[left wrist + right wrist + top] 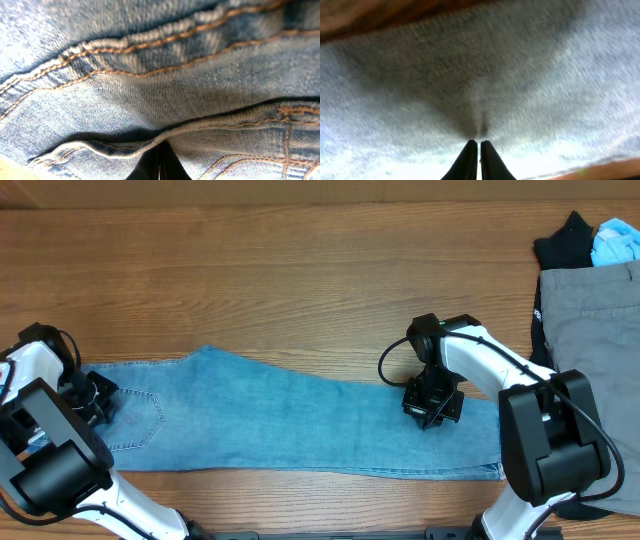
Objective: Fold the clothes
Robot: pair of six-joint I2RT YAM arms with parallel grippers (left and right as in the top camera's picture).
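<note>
Matt, woven denim jeans [300,420] with orange stitching lie on a grained wooden table [250,270].

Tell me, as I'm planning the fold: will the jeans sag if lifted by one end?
Likely floppy: the jeans lie flat and bunch into a ridge at the left pincer. Probably not slippery: the weave looks coarse, seams thick.

Nothing to read here: no legible words, brands or numbers on the jeans [300,420] or anything else in view.
</note>
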